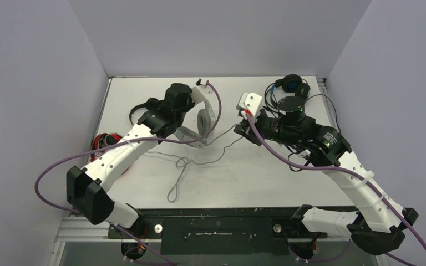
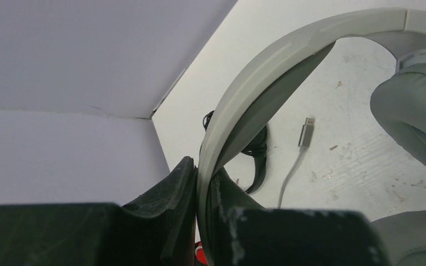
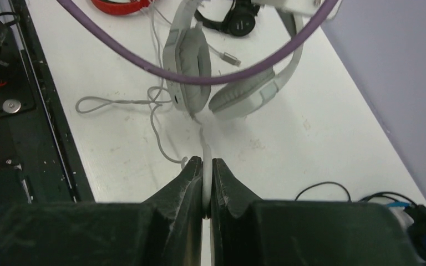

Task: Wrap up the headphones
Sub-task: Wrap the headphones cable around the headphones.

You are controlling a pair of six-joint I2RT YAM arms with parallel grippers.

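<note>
left claw [image 2: 201, 183] is clamping white-grey headset [image 2: 410, 116] by stiff band [image 2: 266, 61] | right claw [image 3: 206, 166] is pinching limp cable [image 3: 203, 145], likely slipping if tugged

Left arm [image 1: 116, 158] at lower left, right arm [image 1: 360, 185] at lower right: white shells, black joint housings, small dark screw holes along the white links. Purple cable [image 3: 199, 78] looping off each. Black mounting plate [image 1: 216, 230] at bottom centre, two silver screws [image 1: 157, 228]. Black, white-scuffed fingers [image 3: 180, 188] low in wrist views.
</note>
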